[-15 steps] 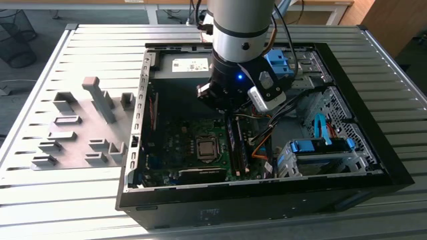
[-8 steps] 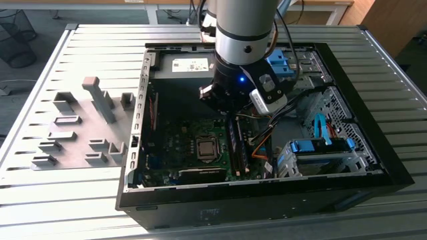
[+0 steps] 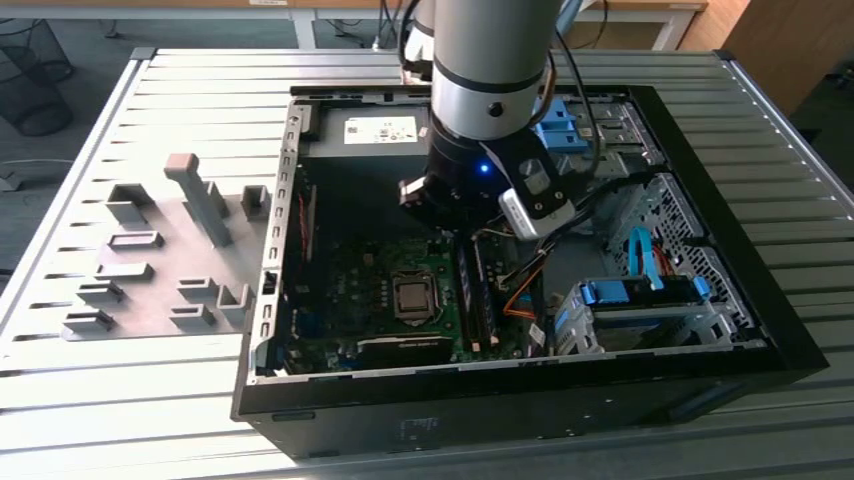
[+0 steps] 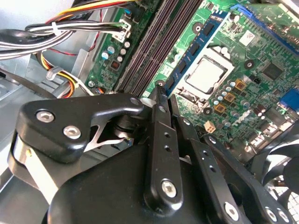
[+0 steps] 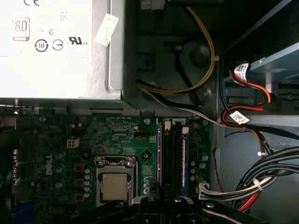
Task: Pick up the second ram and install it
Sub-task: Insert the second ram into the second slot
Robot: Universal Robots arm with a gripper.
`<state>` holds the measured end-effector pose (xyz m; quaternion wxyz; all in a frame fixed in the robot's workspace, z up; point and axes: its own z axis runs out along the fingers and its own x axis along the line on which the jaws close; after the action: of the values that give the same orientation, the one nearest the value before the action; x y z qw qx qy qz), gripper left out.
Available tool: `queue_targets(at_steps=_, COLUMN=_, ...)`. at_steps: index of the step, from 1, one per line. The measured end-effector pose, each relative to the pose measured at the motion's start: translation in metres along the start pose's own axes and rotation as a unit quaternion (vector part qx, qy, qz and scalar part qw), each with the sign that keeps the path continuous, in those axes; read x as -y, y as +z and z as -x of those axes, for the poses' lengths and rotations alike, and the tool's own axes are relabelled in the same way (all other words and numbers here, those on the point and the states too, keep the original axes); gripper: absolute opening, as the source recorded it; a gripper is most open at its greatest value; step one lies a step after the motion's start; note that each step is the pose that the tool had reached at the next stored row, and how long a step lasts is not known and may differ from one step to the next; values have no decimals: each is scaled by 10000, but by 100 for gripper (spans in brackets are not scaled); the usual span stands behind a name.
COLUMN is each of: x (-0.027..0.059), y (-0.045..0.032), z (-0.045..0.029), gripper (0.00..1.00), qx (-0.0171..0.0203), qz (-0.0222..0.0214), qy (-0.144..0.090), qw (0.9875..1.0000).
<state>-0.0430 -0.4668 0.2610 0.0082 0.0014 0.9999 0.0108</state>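
Observation:
The second ram [image 4: 201, 42], a blue-green strip with small dark chips, stands in the memory slot beside the CPU socket [image 4: 205, 74] on the green motherboard. My gripper [image 4: 161, 95] hangs just over one end of the strip. Its black fingers [image 4: 161, 140] are shut together, and nothing shows between them. In the exterior view the gripper [image 3: 461, 228] is low inside the open computer case [image 3: 747, 330], at the end of the memory slots [image 3: 474, 295]. The first wrist view shows the gripper [image 5: 162, 199] at one end of the dark slots [image 5: 172, 158].
A bundle of cables [image 4: 70, 32] runs close beside the slots. The silver power supply [image 5: 56, 46] sits beyond the board, and a drive cage with blue clips [image 3: 641, 295] stands at the exterior view's right. A grey fixture plate [image 3: 147, 270] with blocks lies outside the case.

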Motion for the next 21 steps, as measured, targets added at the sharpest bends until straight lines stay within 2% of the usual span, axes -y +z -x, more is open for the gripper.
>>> queue_targets(at_steps=9, x=5, y=102, z=22, gripper=14, qx=0, qz=0, qy=0, qw=10000)
queue_targets(at_steps=21, x=6, y=120, z=22, gripper=14, qx=0, qz=0, qy=0, qw=10000)
